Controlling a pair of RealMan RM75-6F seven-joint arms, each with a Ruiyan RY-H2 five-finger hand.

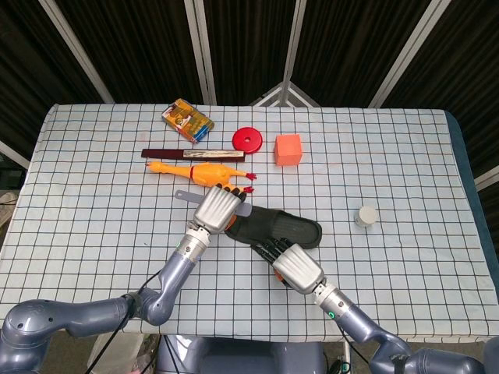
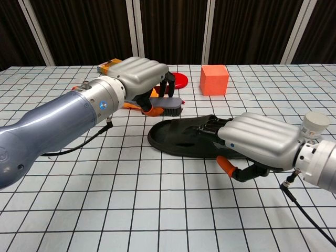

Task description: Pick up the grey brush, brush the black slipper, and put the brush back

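Observation:
The black slipper [image 1: 290, 227] lies at mid-table, toe end to the left; the chest view shows it low and dark [image 2: 176, 140]. My left hand [image 1: 217, 208] grips the grey brush [image 1: 184, 195] just over the slipper's toe end. In the chest view that hand [image 2: 137, 77] holds the brush [image 2: 168, 103] bristles down, a little above the slipper. My right hand [image 1: 295, 264] comes from the near side, its fingers lying flat on the slipper's strap. From the chest it [image 2: 261, 138] covers the slipper's right half, thumb on the cloth in front.
Behind the slipper lie a yellow rubber chicken [image 1: 204, 174], a dark red bar [image 1: 191, 155], a red disc [image 1: 248, 140], an orange cube [image 1: 288, 149] and a snack packet [image 1: 187, 121]. A small white jar [image 1: 366, 215] stands to the right.

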